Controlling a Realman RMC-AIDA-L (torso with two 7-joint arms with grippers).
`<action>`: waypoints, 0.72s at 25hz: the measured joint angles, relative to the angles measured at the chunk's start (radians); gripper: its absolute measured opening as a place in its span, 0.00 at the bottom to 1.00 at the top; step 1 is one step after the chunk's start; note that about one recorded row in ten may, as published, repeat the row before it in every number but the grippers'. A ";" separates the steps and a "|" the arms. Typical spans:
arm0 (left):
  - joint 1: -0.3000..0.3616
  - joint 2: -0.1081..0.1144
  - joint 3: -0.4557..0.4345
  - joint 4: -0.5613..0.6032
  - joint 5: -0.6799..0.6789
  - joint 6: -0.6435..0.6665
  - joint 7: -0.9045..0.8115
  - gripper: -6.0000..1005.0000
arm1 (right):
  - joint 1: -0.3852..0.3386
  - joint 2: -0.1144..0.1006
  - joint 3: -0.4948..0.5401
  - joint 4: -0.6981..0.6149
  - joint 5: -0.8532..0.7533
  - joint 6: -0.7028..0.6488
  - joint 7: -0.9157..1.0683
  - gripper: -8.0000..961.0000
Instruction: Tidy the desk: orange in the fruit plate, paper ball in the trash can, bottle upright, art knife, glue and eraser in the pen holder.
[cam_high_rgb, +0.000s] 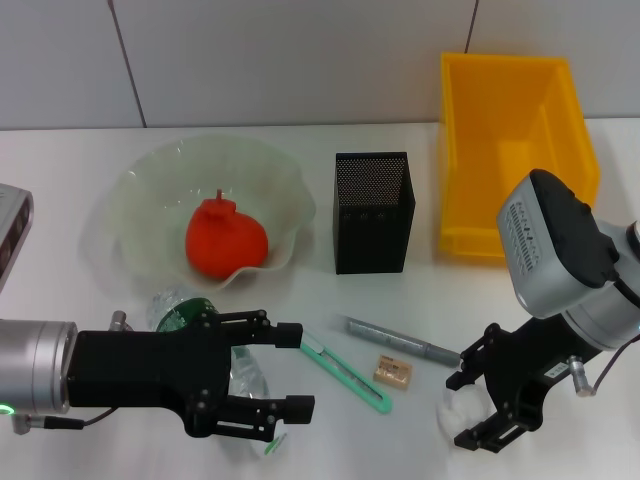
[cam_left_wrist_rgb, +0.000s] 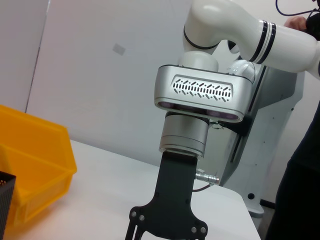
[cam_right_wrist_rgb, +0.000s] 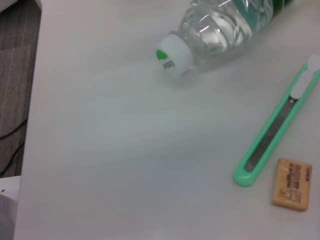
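A: Left end effector (cam_high_rgb: 290, 370): fingers spread apart, nothing held, hovering low over the lying bottle (cam_high_rgb: 180, 312), which passes under its palm. Bottle not yet upright; its white cap is seen flat on the counter (cam_right_wrist_rgb: 100, 165) in the right wrist view.

B: Right end effector (cam_high_rgb: 478, 405): lowered over the paper ball (cam_high_rgb: 450, 412), fingers parted on either side of it; a closed grip is not shown, and whether the ball is touched cannot be told. The ball is judged the step in hand.

A: Between the two end effectors, on the counter: art knife (cam_high_rgb: 345, 368) nearest the left fingertips, then eraser (cam_high_rgb: 392, 371) just beside the knife's tip, then glue (cam_high_rgb: 400, 340) reaching toward the right end effector. None stowed.

B: Containers, beyond the end effectors. Fruit plate (cam_high_rgb: 140, 215): orange (cam_high_rgb: 226, 238) inside, so that item is judged done. Pen holder (cam_high_rgb: 373, 212): no item seen rising from it, though its floor is hidden. Trash can (cam_high_rgb: 505, 120), beyond the right end effector: visible interior bare.

A: Tally, judged: one step of six done; ball, bottle, knife, glue and eraser left.
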 joint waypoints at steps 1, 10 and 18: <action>0.000 0.000 0.000 0.000 0.000 0.000 0.000 0.83 | 0.001 0.000 -0.002 -0.001 0.000 0.000 0.002 0.66; 0.000 0.002 -0.004 0.002 0.000 0.001 -0.002 0.83 | -0.007 -0.001 0.005 0.019 -0.002 0.000 0.018 0.62; 0.000 0.002 -0.002 0.002 0.000 0.002 -0.001 0.83 | -0.025 -0.005 0.210 0.120 0.137 -0.093 -0.017 0.58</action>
